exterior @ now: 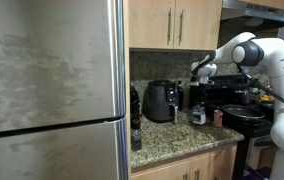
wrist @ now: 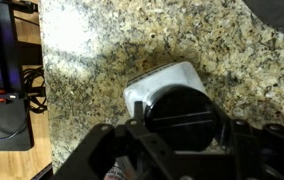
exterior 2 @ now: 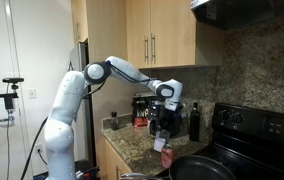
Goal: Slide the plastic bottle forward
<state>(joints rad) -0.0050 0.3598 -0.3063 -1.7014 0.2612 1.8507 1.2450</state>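
Speckled granite countertop (wrist: pixel 112 50) carries the black air fryer (exterior: pixel 161 101), and the plastic bottle (exterior 2: pixel 159 144) stands near the counter's front edge, well apart from the fryer and in front of it in an exterior view. The gripper (exterior 2: pixel 165 106) hangs over the plastic bottle, its fingers around the bottle's black lid.

Air fryer (exterior: pixel 161 101) sits on counter (exterior: pixel 172 142), plastic bottle (exterior: pixel 198 115) beside it.
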